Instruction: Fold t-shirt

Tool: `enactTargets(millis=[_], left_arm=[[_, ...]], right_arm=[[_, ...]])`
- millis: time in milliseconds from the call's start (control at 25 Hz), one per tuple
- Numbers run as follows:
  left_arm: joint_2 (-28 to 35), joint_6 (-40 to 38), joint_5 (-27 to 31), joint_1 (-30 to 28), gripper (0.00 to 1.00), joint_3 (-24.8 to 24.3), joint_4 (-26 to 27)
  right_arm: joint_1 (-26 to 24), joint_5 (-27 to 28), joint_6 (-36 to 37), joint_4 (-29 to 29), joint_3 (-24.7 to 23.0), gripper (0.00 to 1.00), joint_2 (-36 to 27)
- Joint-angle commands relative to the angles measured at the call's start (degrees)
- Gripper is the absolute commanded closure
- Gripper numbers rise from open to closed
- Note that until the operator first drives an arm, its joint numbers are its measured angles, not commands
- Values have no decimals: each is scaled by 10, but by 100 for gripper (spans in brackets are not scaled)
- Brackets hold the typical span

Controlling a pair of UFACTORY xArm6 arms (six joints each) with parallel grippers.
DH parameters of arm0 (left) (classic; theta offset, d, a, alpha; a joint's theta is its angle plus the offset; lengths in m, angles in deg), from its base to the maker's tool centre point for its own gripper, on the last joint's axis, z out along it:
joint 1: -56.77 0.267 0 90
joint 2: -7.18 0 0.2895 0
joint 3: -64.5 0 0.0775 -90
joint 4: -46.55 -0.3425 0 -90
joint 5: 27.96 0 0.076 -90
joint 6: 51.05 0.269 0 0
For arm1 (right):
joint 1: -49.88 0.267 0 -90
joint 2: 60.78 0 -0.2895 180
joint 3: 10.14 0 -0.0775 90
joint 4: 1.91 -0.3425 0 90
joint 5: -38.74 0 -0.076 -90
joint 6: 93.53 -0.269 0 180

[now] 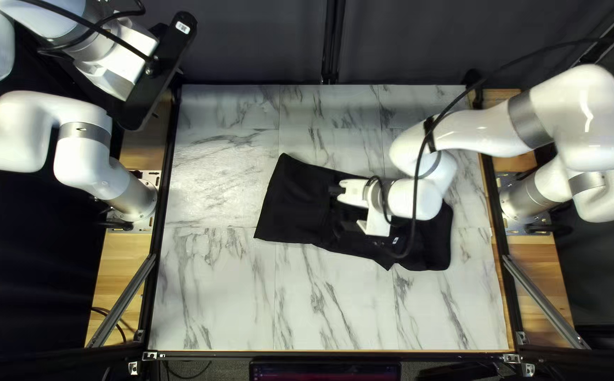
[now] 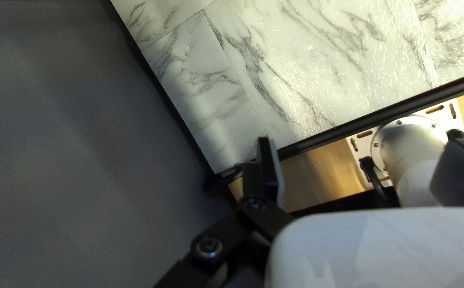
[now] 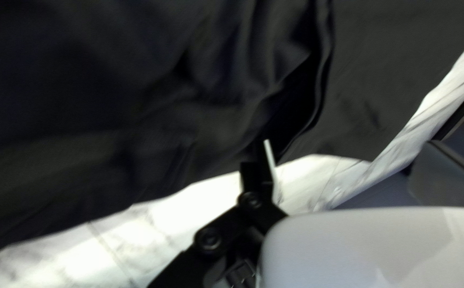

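The black t-shirt (image 1: 296, 204) lies on the table as a long, partly folded strip, with its middle hidden under my right arm. Over it hangs my right gripper (image 1: 391, 242). In the right wrist view the right gripper (image 3: 352, 162) has its fingers wide apart; one fingertip overlaps the wrinkled, layered edge of the t-shirt (image 3: 152, 112), with nothing pinched. My left gripper (image 1: 157, 74) is raised beyond the table's far left corner, away from the cloth. Seen in its own wrist view, the left gripper (image 2: 362, 160) is spread and holds nothing.
The marble-patterned table (image 1: 222, 296) has dark rails along its sides. My left arm's base (image 1: 134, 201) and my right arm's base (image 1: 522, 201) stand beside it. A cable (image 1: 420, 152) loops along my right arm above the cloth. A dark curtain (image 1: 250, 42) hangs behind the table.
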Motion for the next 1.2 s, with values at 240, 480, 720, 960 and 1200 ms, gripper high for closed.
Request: enactTargets(millis=[240, 480, 720, 960, 1200], left_arm=[[0, 0, 0, 0, 0, 0, 0], [0, 0, 0, 0, 0, 0, 0], [0, 0, 0, 0, 0, 0, 0], [0, 0, 0, 0, 0, 0, 0], [0, 0, 0, 0, 0, 0, 0]], right_arm=[[-24, -36, 10, 32, 61, 0, 79], [-32, -40, 24, 26, 64, 0, 85], [-54, -38, 39, 49, 88, 0, 110], [-70, -38, 51, 67, 89, 0, 107], [-89, -49, 24, 114, 95, 0, 114]])
